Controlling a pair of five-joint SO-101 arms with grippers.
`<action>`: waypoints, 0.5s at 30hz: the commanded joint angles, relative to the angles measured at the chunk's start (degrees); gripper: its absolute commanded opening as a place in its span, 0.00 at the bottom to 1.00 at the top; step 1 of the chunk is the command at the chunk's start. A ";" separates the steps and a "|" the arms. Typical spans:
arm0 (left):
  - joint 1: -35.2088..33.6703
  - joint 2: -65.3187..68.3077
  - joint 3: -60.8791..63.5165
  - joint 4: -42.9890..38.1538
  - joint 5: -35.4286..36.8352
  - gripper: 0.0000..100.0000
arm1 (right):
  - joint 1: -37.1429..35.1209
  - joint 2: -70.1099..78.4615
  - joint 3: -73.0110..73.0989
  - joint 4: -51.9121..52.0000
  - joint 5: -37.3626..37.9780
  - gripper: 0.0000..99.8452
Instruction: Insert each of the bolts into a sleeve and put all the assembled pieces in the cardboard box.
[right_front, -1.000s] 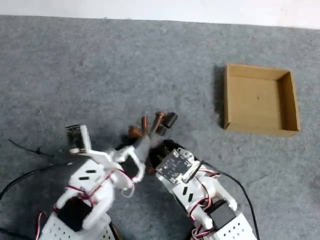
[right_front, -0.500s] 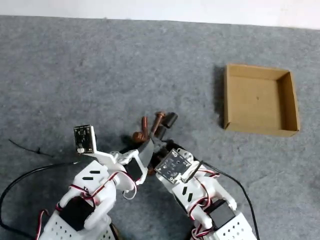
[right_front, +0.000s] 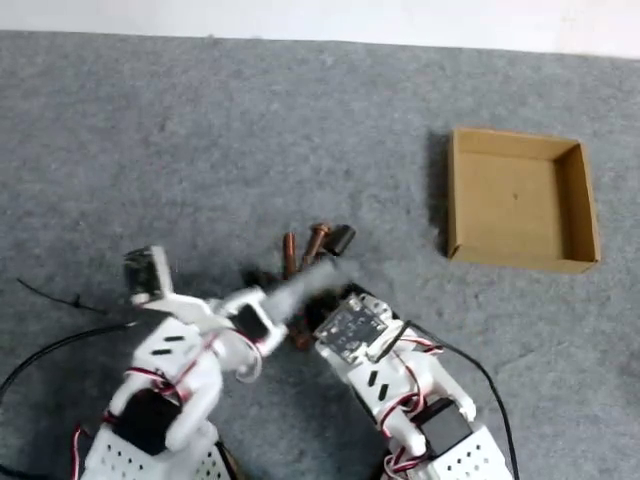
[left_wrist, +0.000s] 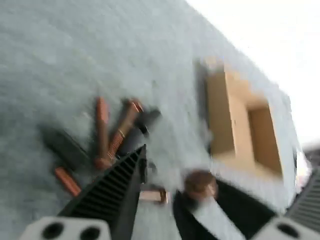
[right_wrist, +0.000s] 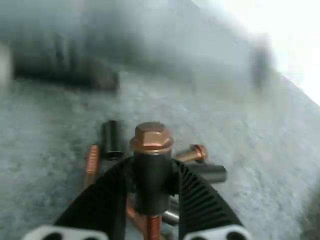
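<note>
Bolts (right_front: 290, 250) and sleeves (right_front: 342, 239) lie heaped on the grey bench (right_front: 200, 150), well apart from the cardboard box (right_front: 455, 190). Right gripper (right_wrist: 151, 167) is clenched on a black sleeve (right_wrist: 151, 177) with a copper bolt (right_wrist: 152, 137) seated in it. Left gripper (left_wrist: 160, 180) hangs released over the heap, near that piece.

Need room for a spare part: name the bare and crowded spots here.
Bare: the grey felt mat beyond and left of the copper bolts and black sleeves, and the strip between them and the brown cardboard box. Crowded: around that pile.
</note>
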 joint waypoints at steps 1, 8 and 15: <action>-10.07 -0.57 -4.00 -0.26 2.81 0.43 | 5.32 -1.01 4.44 -0.40 -0.79 0.00; -12.79 -0.57 2.77 -10.02 2.46 0.29 | 16.31 -1.01 4.09 -0.40 -7.91 0.00; -18.59 -0.57 8.48 -19.96 2.46 0.08 | 29.49 -0.48 -5.05 3.47 -9.93 0.00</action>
